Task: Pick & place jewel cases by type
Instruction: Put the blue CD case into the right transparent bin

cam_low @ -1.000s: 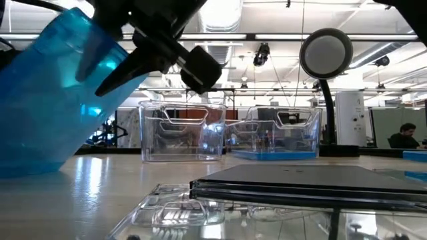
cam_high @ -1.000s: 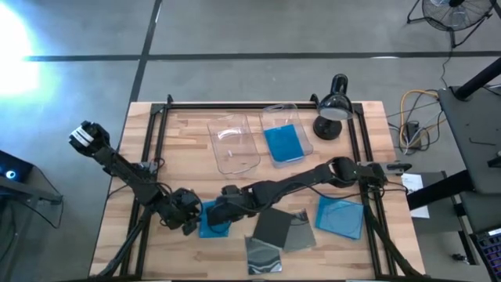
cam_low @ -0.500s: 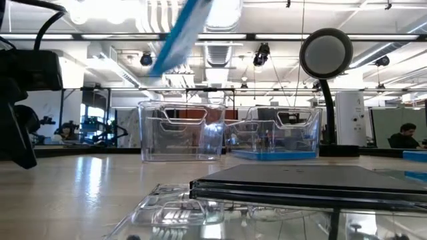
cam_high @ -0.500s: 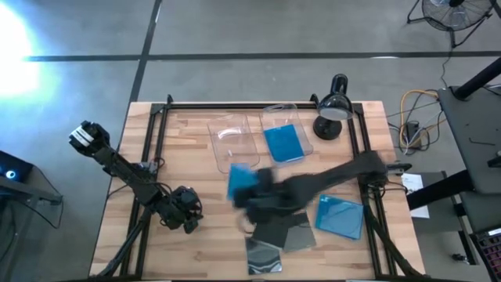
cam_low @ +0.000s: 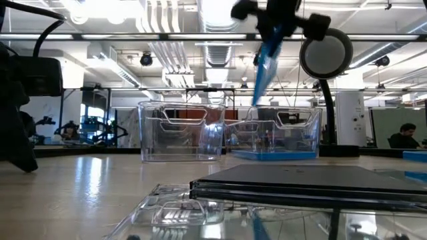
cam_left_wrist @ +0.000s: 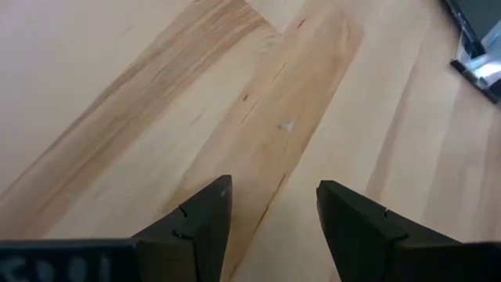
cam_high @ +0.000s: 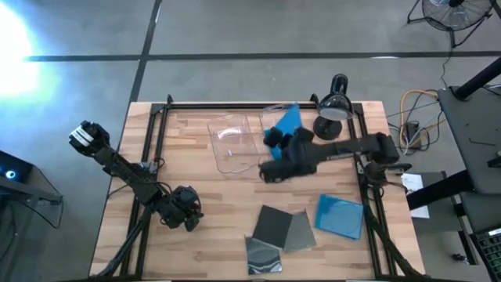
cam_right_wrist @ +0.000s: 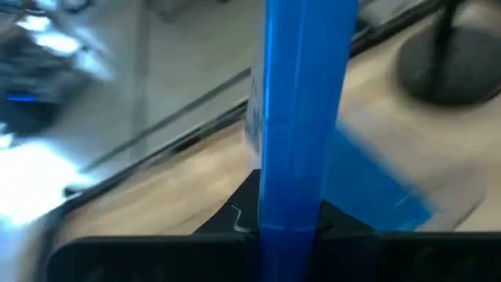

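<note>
My right gripper point(cam_high: 282, 133) is shut on a bright blue jewel case point(cam_high: 289, 119) and holds it in the air above the right clear tray point(cam_low: 283, 137), where another blue case point(cam_low: 273, 155) lies flat on the bottom. The left clear tray point(cam_high: 235, 146) stands beside it. Two dark grey cases point(cam_high: 274, 225) overlap on the near part of the table, next to a clear one point(cam_high: 262, 254). A further blue case point(cam_high: 340, 216) lies flat at the near right. My left gripper point(cam_left_wrist: 274, 196) is open above bare wood near the table's left. My right gripper pinches the blue case's two flat faces between its fingers, at the case's upper end point(cam_low: 275, 37). The fingers slant down from the table's right side. The case is edge-on in the wrist view point(cam_right_wrist: 301, 157). It hangs tilted below the fingers, clear of the tray.
A black desk lamp point(cam_high: 333, 110) stands at the far right, close to the right tray and my right arm. A black frame rail point(cam_high: 258, 106) runs along the table's far edge. Bare wood lies between my left gripper and the dark cases.
My right gripper has lifted the blue case off the table beside my left gripper. It has carried the case up and toward the far right, to above the right tray. The wrist has turned, so the case now hangs on edge.
</note>
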Controlling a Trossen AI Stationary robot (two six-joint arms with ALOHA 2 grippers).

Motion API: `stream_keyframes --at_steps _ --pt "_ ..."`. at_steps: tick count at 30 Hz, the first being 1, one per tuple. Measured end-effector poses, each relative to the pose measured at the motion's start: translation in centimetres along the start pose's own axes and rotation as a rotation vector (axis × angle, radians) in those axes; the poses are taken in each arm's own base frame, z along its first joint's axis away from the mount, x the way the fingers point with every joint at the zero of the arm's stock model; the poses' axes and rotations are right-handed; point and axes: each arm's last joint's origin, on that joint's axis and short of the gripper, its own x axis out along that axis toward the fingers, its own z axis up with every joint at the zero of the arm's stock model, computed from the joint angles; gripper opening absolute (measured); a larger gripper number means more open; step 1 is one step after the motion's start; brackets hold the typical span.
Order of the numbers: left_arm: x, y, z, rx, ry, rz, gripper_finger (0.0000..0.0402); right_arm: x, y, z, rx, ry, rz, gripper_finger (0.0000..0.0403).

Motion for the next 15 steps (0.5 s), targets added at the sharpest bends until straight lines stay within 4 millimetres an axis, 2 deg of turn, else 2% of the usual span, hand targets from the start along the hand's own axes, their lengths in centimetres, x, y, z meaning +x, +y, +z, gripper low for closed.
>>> stream_keyframes --at_steps 5,10,15 --pt "0.0 -0.1 0.0 -0.019 0.003 -0.007 0.0170 3.7 0.2 0.4 0.026 0.133 -0.148 0.0013" --pt "0.0 -0.1 0.0 -0.006 -0.001 -0.005 0.0170 6.4 0.1 -1.1 0.272 0.207 -0.190 0.0022" --pt "0.0 0.0 0.0 -0.004 -0.002 -0.004 0.0170 9.2 0.9 -1.5 0.442 0.255 -0.166 0.0044"
